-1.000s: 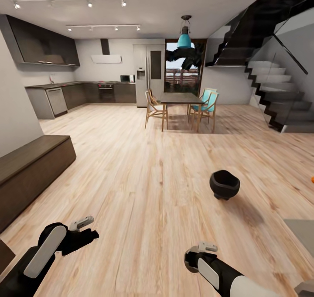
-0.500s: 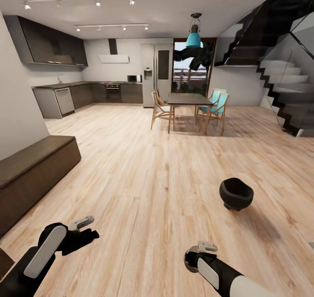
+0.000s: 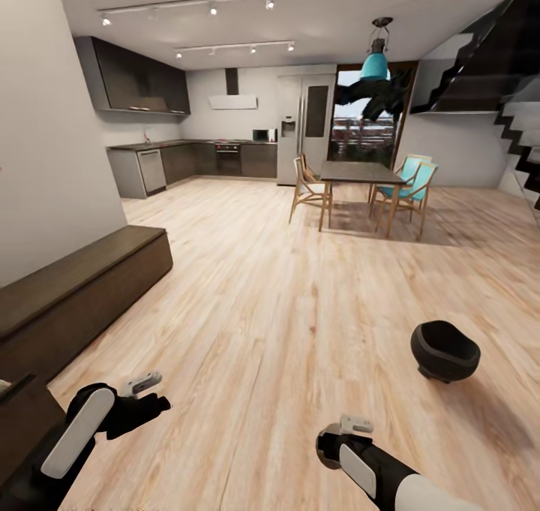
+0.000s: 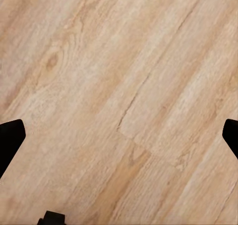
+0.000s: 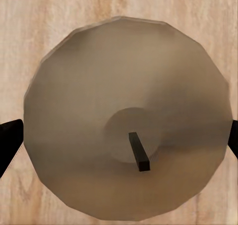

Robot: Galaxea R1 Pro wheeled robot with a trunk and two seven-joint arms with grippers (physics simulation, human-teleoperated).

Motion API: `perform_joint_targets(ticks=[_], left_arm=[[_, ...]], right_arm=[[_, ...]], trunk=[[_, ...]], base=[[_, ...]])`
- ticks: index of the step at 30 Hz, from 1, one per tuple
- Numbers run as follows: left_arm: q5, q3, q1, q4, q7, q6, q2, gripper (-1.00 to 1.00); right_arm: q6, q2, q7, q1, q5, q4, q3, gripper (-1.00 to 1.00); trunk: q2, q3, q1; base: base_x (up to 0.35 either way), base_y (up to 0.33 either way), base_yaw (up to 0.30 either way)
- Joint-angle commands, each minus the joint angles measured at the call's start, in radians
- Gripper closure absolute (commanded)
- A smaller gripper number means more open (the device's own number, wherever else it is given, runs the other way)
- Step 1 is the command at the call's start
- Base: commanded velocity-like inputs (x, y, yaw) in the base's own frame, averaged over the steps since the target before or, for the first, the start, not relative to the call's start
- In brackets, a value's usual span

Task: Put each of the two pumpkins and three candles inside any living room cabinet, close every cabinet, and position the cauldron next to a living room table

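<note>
The head camera looks forward and down from standing height across the wooden floor toward the far kitchen, both arms at its lower edge. The left wrist camera faces straight down, close over bare planks — the same floor. The right wrist camera points down too, very near a candle seen top-on.

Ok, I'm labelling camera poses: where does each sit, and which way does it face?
Head view: on the head, facing forward-down over floor, cauldron, cabinet; left gripper and right gripper show.
Left wrist view: on the left arm, facing the floor; fingertips show, apart.
Right wrist view: on the right arm, facing the candle; fingertips flank it.
All share the floor.
</note>
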Motion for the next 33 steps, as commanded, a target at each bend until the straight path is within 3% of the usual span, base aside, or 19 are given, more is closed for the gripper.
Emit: perform_joint_targets(ticks=[1, 33], left_arm=[[0.010, -0.002, -0.001, -0.001, 0.011, 0.000, 0.001, -1.00], [0.010, -0.002, -0.001, -0.002, 0.011, 0.000, 0.001, -1.00]], right_arm=[[0.003, -0.001, -0.007, -0.001, -0.005, -0.002, 0.007, 1.00], [0.003, 0.000, -0.007, -0.001, -0.005, -0.002, 0.007, 1.00]], trunk=[[0.000, -0.001, 0.000], [0.000, -0.001, 0.000]], base=[[0.108, -0.127, 0.280], [0.024, -0.056, 0.280]])
